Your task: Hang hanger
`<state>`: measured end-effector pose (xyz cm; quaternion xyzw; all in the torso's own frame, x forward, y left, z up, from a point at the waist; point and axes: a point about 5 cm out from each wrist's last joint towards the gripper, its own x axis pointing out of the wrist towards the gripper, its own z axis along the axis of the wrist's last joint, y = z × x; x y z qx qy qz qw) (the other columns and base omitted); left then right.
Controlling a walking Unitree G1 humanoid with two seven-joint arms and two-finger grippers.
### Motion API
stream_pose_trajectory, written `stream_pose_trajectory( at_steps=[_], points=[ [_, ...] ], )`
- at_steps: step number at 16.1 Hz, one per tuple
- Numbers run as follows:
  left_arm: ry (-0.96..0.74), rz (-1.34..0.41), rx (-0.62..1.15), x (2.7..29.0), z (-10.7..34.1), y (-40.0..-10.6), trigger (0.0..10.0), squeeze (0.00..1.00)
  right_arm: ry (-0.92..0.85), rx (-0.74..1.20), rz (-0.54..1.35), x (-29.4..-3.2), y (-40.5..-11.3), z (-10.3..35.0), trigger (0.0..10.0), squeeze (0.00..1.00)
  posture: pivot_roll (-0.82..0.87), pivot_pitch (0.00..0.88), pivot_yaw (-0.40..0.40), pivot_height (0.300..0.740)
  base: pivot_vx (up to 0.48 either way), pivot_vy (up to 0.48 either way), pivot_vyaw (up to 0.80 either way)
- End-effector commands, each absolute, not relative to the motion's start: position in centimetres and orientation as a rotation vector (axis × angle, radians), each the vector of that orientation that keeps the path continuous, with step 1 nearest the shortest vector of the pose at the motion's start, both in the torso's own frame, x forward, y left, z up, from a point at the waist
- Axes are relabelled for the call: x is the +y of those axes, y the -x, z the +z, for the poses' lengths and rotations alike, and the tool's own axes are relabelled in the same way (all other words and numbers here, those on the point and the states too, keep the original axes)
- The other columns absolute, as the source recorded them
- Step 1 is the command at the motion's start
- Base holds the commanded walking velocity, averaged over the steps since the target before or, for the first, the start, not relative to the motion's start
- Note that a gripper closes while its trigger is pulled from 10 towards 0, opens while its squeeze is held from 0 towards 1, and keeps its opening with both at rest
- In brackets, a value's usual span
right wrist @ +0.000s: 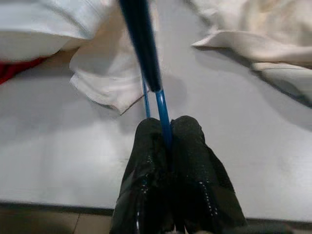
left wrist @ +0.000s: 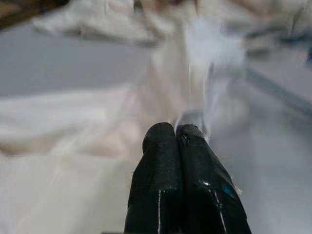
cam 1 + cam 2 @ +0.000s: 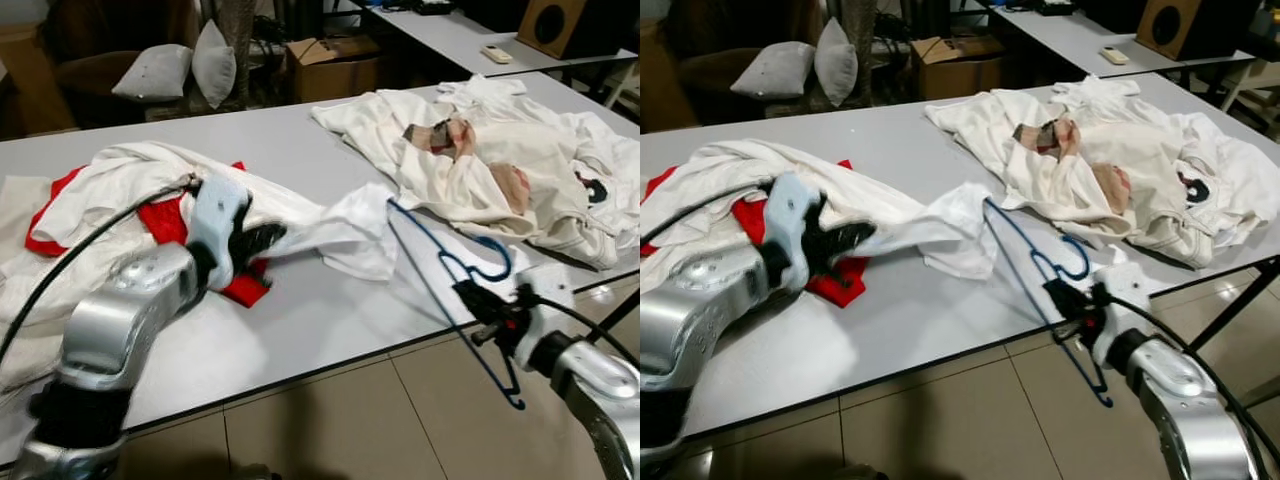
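right gripper point(image 3: 470, 296) at near table edge, jaws pinching blue hanger point(image 3: 440, 290); hanger tilted, lower end hanging off grey table point(image 3: 300, 330), upper end touching white garment point(image 3: 330, 230). left gripper point(image 3: 268, 240) over table, fingers pressed together on that garment's cloth. red cloth point(image 3: 170, 225) beneath. farther right, heap of white clothes point(image 3: 500, 160). beyond, cardboard box point(image 3: 335, 65), pillows point(image 3: 185, 65).

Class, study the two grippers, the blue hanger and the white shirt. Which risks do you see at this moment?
1. The right gripper pinches only a thin wire of the blue hanger, which juts past the table edge; it might twist or slip.
2. The left gripper is shut on the white shirt, which is tangled with a red garment that may drag along.
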<state>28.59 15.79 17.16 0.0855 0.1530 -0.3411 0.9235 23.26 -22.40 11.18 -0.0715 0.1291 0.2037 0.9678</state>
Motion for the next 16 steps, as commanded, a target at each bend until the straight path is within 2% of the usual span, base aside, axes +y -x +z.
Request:
stream_pose_trajectory(
  at_steps=[1,4,8,12,13,16],
  points=[
    [-0.202,-0.719,0.329,15.6,17.1,-28.4,0.0,0.0,0.136,0.223,0.369,-23.1,-23.3,11.7,10.0,0.0,0.03,0.0,0.042,0.74,0.0,0.0,0.0],
    [-0.323,-0.769,0.426,15.9,14.9,-27.2,0.0,0.0,0.086,0.196,0.291,-24.1,-23.4,12.1,10.0,0.0,0.02,0.0,0.051,0.74,0.0,0.0,0.0],
    [-0.313,-0.813,0.383,15.1,15.1,-26.8,0.0,0.0,0.099,0.269,0.252,-24.9,-22.6,11.1,10.0,0.0,0.02,0.0,0.048,0.74,0.0,0.0,0.0],
    [-0.235,-0.681,0.286,14.2,15.8,-28.6,0.0,0.0,0.197,0.395,0.268,-25.8,-21.5,10.4,10.0,0.0,0.01,0.0,0.047,0.74,0.0,0.0,0.0],
    [-0.249,-0.655,0.272,13.8,15.6,-29.1,0.0,0.0,0.304,0.568,0.442,-25.3,-19.3,9.1,10.0,0.0,0.01,0.0,0.049,0.74,0.0,0.0,0.0],
    [-0.32,-0.69,0.299,13.5,14.8,-28.8,0.0,0.0,0.323,0.633,0.588,-25.1,-17.3,9.7,10.0,0.0,0.0,0.0,0.058,0.74,0.0,0.0,0.0]
  ],
)
